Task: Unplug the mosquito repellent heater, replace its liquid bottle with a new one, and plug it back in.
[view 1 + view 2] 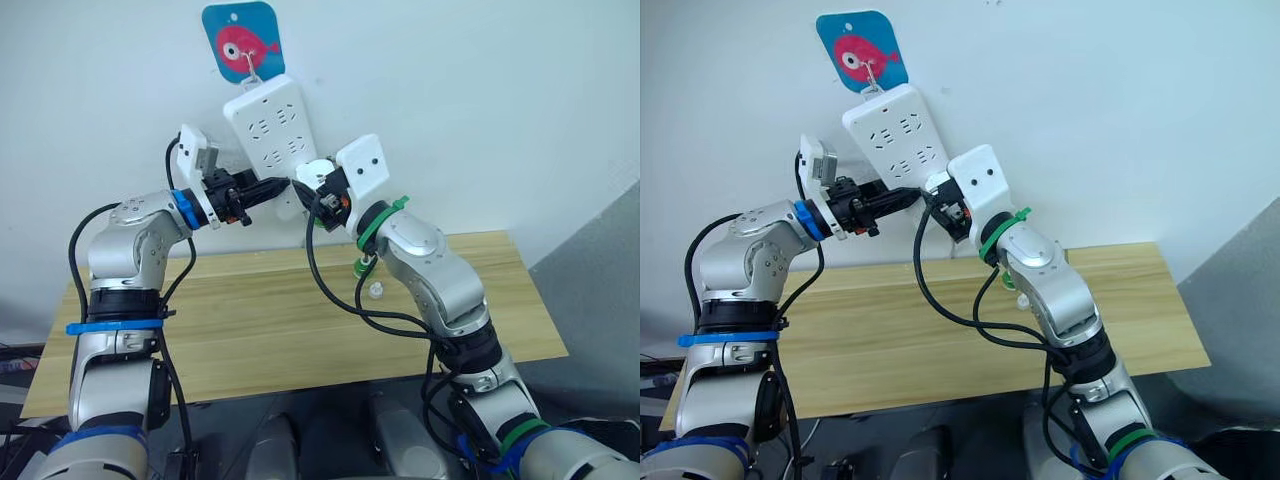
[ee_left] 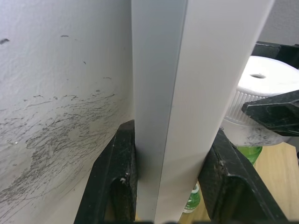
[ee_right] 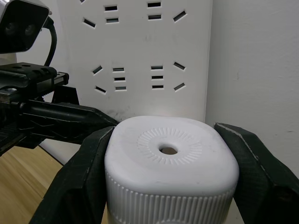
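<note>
Wall-hung power strip point(image 1: 272, 125) blocks behind tool-gripped heater point(image 3: 170, 161).

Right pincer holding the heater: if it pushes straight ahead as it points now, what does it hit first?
Probably the power strip: the right pincer, shut on the heater, faces its sockets directly. The gap is unclear.

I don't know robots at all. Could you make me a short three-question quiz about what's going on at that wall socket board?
1. True or false: the right gripper is closed on the mosquito repellent heater.
2. What does the left gripper clamp? A) the power strip B) a cable C) the fish sign
3. Fill in: a small clear bottle stands on the wooden ____.

Key: 1 true; 2 A; 3 table.
</note>
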